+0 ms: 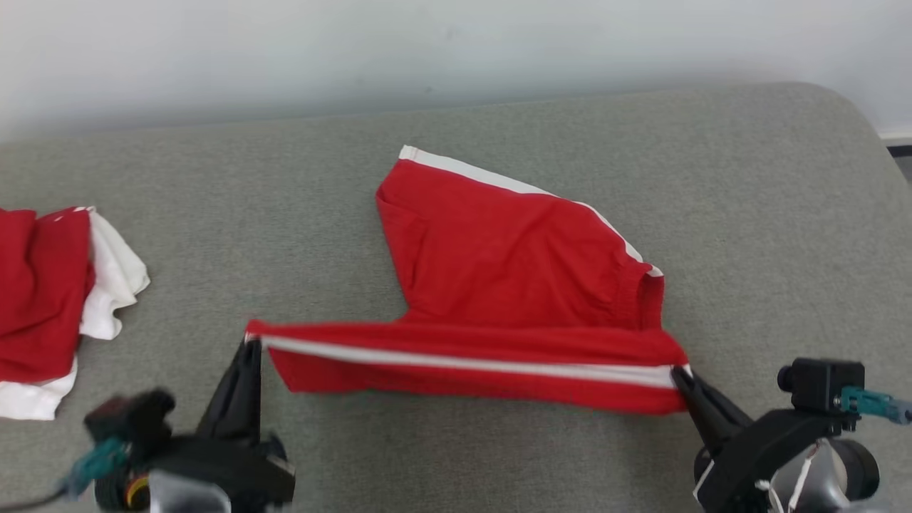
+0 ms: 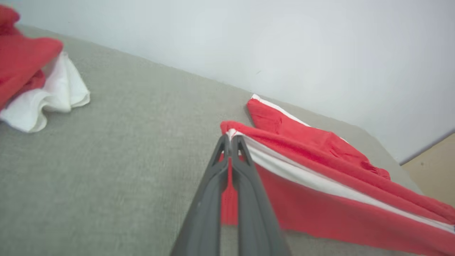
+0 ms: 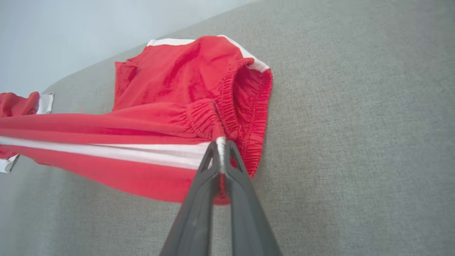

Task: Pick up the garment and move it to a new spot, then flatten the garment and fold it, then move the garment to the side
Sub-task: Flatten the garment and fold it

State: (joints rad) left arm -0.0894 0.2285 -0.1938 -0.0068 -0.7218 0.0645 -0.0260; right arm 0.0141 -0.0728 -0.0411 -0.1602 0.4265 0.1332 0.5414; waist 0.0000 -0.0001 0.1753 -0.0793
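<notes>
The garment (image 1: 499,256) is a pair of red shorts with white side stripes, lying on the grey cushion (image 1: 748,214) at the middle. Its near edge is lifted and stretched taut between both grippers. My left gripper (image 1: 251,343) is shut on the hem corner of the garment (image 2: 320,185) at the left. My right gripper (image 1: 680,374) is shut on the elastic waistband corner of the garment (image 3: 199,92) at the right. The far leg rests flat on the cushion.
A crumpled pile of red and white cloth (image 1: 50,299) lies at the cushion's left edge, also seen as cloth (image 2: 39,81). A pale wall (image 1: 427,50) runs behind the cushion. The cushion's rounded right corner drops to the floor (image 2: 433,156).
</notes>
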